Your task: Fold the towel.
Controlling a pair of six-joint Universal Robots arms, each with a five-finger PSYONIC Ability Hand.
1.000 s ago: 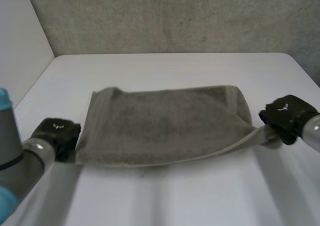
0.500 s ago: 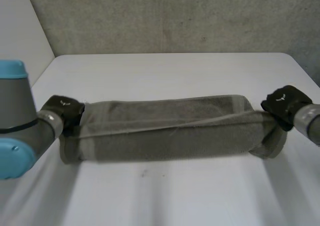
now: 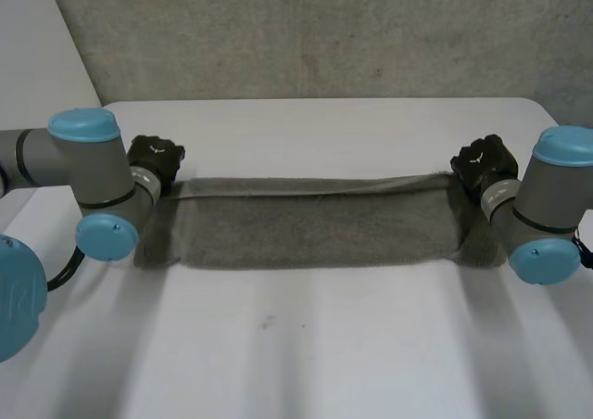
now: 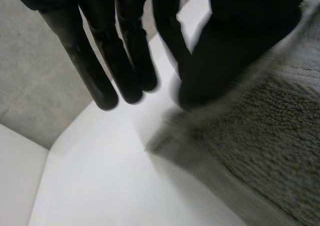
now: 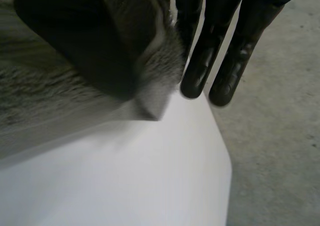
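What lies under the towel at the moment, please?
The towel lies on the white table, which shows all round it. The tabletop directly beneath is covered, so anything there cannot be seen.

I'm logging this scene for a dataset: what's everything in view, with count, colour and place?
towel: one, grey-brown, lying doubled across the table's middle, its far edge stretched between the two hands
table: one, white, under the towel
wall: one, grey, behind the table
left arm, right arm: two, grey with light-blue caps, at the towel's ends
left hand: one, black, pinching the towel's far left corner
right hand: one, black, pinching the towel's far right corner
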